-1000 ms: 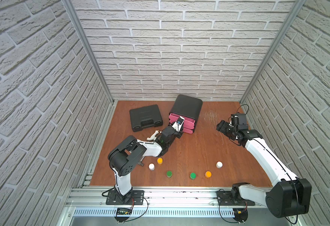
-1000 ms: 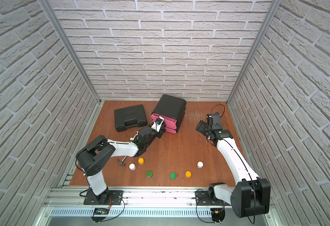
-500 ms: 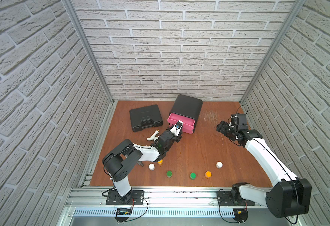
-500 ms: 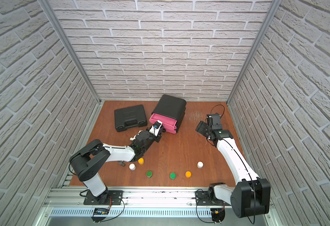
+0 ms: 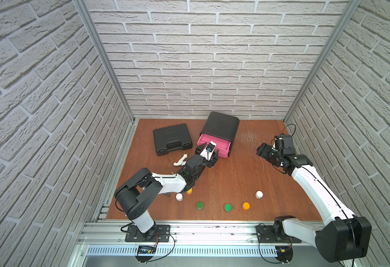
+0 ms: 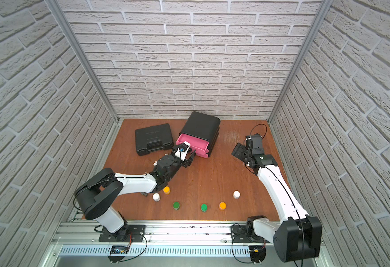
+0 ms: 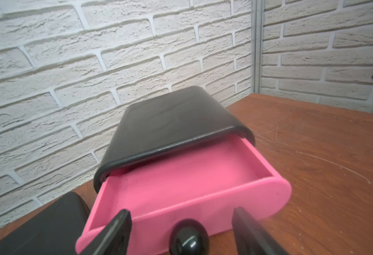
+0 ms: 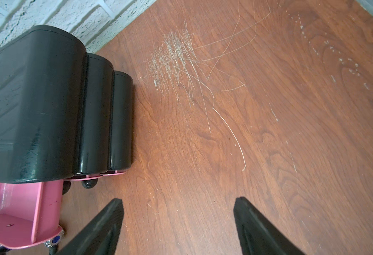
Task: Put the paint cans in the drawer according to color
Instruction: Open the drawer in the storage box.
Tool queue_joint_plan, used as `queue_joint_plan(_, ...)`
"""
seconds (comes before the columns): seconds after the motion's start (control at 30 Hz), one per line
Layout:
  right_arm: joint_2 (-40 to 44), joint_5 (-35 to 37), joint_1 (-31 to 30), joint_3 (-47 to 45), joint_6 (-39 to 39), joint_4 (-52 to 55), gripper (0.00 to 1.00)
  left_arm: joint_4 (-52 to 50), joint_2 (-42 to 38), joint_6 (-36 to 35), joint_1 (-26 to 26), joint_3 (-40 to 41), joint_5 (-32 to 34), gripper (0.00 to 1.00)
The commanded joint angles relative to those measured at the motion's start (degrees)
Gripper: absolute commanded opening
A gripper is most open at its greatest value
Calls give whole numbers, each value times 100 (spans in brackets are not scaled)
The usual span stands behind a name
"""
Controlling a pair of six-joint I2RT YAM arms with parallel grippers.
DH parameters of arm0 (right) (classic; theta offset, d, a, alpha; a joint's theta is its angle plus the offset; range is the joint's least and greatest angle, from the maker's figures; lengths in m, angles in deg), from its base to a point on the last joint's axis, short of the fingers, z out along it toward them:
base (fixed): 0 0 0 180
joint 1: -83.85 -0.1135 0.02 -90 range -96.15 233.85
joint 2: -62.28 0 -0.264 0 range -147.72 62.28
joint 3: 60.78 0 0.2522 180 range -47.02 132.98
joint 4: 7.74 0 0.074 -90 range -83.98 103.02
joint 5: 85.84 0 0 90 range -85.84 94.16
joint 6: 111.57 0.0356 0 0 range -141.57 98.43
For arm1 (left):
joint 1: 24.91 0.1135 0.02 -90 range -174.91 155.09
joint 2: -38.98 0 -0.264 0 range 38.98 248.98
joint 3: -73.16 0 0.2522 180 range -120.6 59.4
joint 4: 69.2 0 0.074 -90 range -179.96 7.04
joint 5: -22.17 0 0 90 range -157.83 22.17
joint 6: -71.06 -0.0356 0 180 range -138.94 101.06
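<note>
Six paint cans stand in a loose row near the front edge: white (image 5: 179,197), orange (image 5: 189,191), green (image 5: 200,205), green (image 5: 228,207), orange (image 5: 245,206), white (image 5: 259,194). The pink top drawer (image 5: 222,144) (image 7: 181,183) is pulled out of the black cabinet (image 5: 220,124) and holds nothing. My left gripper (image 5: 209,150) (image 7: 181,213) is open at the drawer front, its fingers either side of the black knob (image 7: 188,236) without touching it. My right gripper (image 5: 262,150) (image 8: 178,201) hangs open over bare wood to the right of the cabinet.
A shut black case (image 5: 172,138) lies left of the cabinet. A white bent pipe fitting (image 5: 180,161) lies beside my left wrist. Two lower drawers (image 8: 106,175) are shut. My left forearm reaches over the orange can second from the row's left end.
My left gripper drew the top drawer out by its knob, then opened and let go. The right arm stayed put.
</note>
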Motion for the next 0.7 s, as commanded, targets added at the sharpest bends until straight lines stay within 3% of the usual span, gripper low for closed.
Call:
queue_joint_plan(0.0,275,111,-6,72,-297,40,83,-192,-850,112,-78,345,-205,82)
queue_joint_plan(0.1,304,-75,-37,226,-432,297,83,-1327,-1976,395,-100,690,-430,82)
queue_joint_plan(0.17,253,-231,-155,421,-443,551,83,-2696,-2877,738,-79,717,-414,83)
queue_joint_plan(0.33,78,-95,-1117,865,-862,931,81,-6085,-4256,1673,182,142,-512,84)
queue_joint_plan(0.5,-183,-203,-1773,1195,-1128,1321,75,-8761,-4681,2811,443,-623,-406,83)
queue_joint_plan(0.67,-522,178,-2835,1363,-972,2248,70,-10286,-4474,3491,756,-1157,-653,81)
